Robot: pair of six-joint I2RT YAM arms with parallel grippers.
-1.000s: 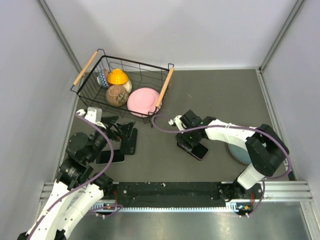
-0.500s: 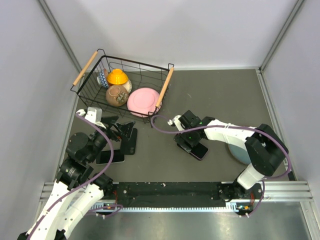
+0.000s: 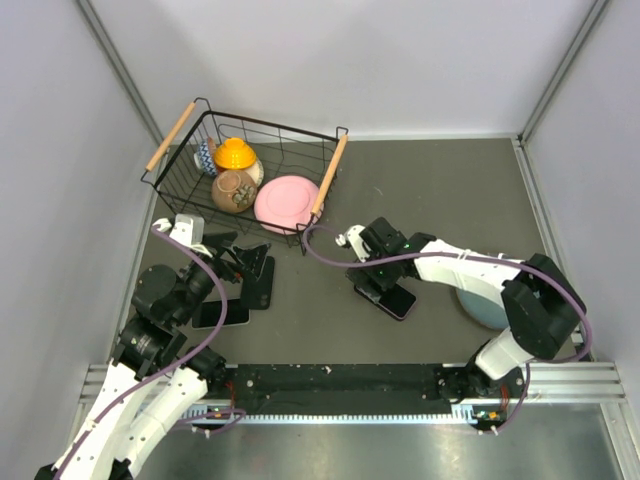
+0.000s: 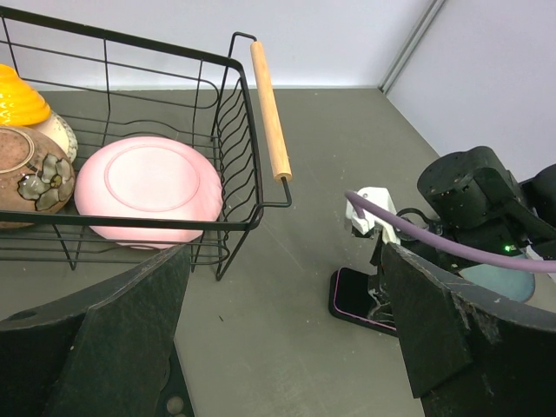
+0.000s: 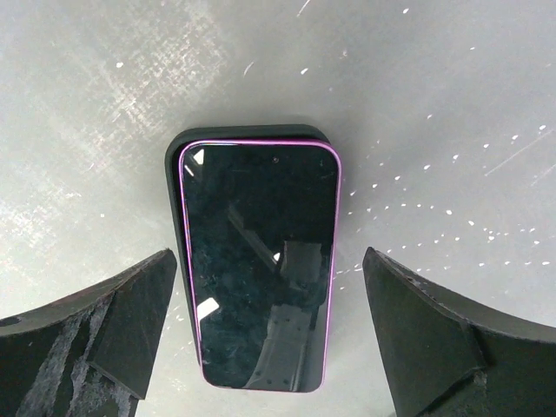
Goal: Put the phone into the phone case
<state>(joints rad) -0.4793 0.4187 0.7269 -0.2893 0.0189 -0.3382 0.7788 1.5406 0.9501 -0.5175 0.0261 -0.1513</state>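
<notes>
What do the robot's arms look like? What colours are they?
The left arm and right arm are white tubes with chunky black joints, and a purple cable loops along each. The left gripper and right gripper are matte black with two scuffed, wedge-shaped fingers. A tiny green light glows on the right wrist.

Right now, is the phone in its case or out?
The phone lies in the case: dark rim shows along its top and left edges. Fully seated? Cannot tell.
</notes>
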